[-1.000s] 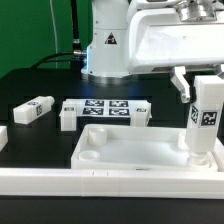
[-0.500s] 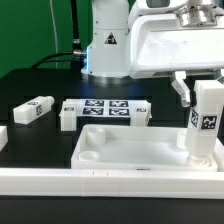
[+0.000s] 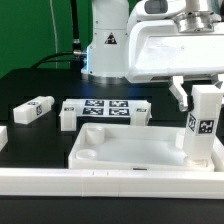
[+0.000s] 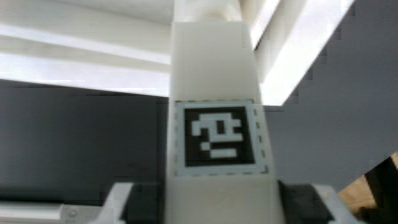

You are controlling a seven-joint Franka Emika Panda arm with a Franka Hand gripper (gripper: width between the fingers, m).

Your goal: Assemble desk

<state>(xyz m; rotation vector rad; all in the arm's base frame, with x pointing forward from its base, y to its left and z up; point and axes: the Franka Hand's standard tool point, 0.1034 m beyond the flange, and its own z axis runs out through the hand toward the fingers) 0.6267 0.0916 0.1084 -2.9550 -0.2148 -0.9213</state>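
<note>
The white desk top (image 3: 125,152) lies near the table's front, its rim and round corner sockets facing up. A white square leg (image 3: 204,125) with a black-and-white tag stands upright in the top's corner at the exterior view's right. My gripper (image 3: 203,95) is shut on the leg's upper end. In the wrist view the leg (image 4: 217,90) runs away from the camera between the dark pads (image 4: 146,205), with the desk top's rim (image 4: 89,60) beyond it. My gripper (image 4: 222,206) clamps it on both sides.
The marker board (image 3: 110,108) lies behind the desk top. One loose leg (image 3: 33,110) lies at the exterior view's left, and a white part (image 3: 3,137) shows at the left edge. A long white rail (image 3: 100,181) edges the table's front.
The held leg has sunk a little lower at the corner. The desk top has shifted slightly toward the exterior view's left. The grip has not changed.
</note>
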